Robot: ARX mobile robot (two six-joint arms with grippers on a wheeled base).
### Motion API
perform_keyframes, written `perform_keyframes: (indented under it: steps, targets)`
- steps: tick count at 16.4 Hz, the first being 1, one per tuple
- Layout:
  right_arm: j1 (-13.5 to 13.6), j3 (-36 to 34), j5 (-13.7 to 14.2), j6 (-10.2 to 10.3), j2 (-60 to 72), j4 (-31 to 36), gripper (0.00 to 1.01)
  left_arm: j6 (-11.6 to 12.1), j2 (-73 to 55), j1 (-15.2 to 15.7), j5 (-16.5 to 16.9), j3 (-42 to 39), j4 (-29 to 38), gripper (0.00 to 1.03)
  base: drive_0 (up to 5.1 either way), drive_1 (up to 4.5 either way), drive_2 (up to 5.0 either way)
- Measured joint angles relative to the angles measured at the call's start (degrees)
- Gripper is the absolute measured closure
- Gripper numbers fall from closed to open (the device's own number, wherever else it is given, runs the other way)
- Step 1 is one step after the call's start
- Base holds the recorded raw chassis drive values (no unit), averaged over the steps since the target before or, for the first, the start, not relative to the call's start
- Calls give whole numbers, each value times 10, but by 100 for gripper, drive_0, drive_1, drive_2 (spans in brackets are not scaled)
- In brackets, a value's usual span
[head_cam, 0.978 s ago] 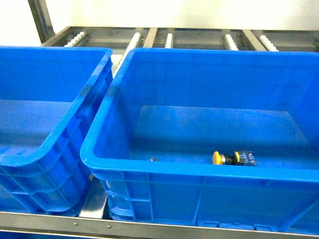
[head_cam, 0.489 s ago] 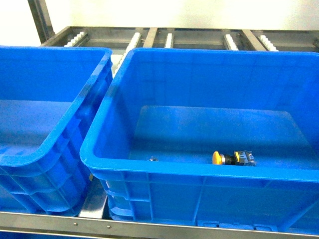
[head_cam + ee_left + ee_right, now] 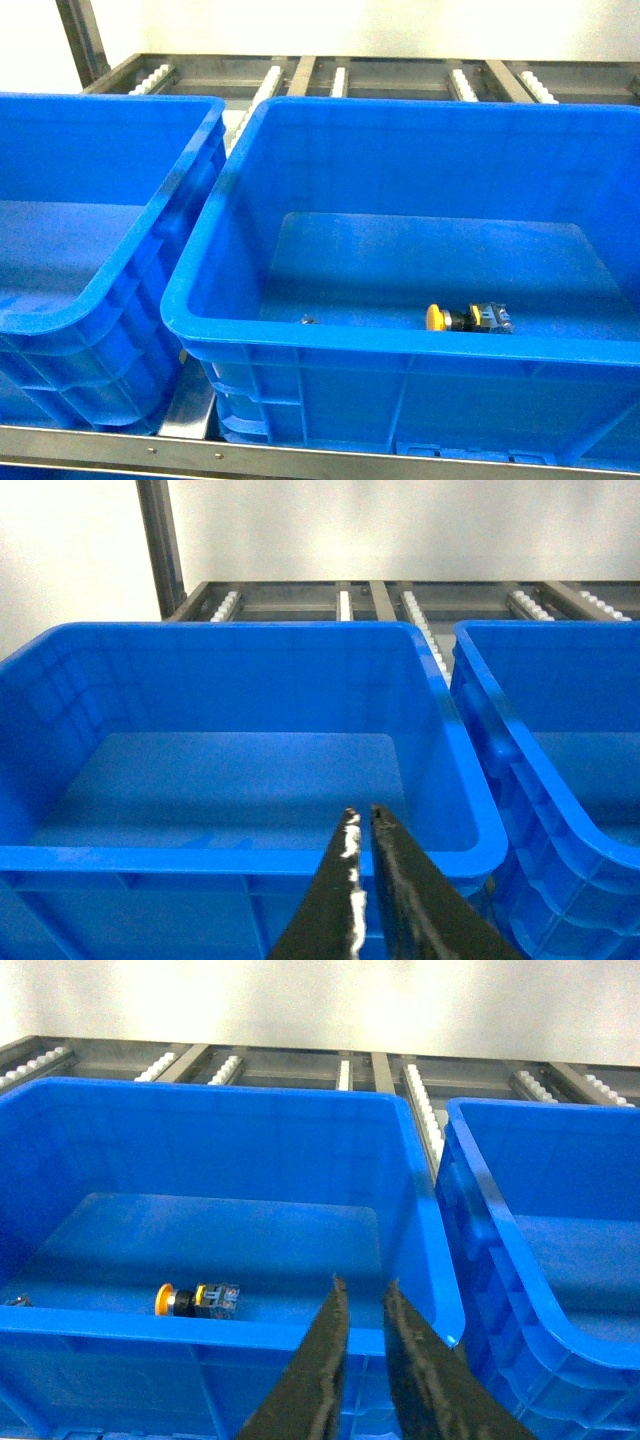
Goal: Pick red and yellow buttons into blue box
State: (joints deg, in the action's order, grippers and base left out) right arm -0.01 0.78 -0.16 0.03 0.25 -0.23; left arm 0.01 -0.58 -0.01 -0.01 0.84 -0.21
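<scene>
Blue box (image 3: 300, 345): moulded plastic, glossy on the rolled rim, ribbed outside, floor duller. Left bin (image 3: 110, 290): same glossy blue plastic. Yellow button (image 3: 437, 318): smooth plastic cap on a black body. Rack (image 3: 120, 445): brushed grey metal with white plastic rollers (image 3: 262, 88). Gripper fingers (image 3: 345, 880): matt black, scuffed white along the edges.

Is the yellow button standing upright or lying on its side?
Lying on its side: the yellow button rests on the blue box floor, cap pointing sideways.

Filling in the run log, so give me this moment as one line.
yellow button: lying in blue box | red button: not visible | left gripper: shut, empty | right gripper: slightly open, empty
</scene>
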Motion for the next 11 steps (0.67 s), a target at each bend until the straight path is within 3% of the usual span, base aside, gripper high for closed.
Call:
perform_keyframes:
  steps: [8,9,10,11]
  targets:
    - [0,0,0,0,0,0,8,0,0,0,0,0,0,18,0,0,0]
    - [0,0,0,0,0,0,1,0,0,0,0,0,0,11,0,0,0]
    - [0,0,0,0,0,0,3,0,0,0,0,0,0,3,0,0,0]
    - [0,0,0,0,0,0,4,0,0,0,0,0,0,5,0,0,0]
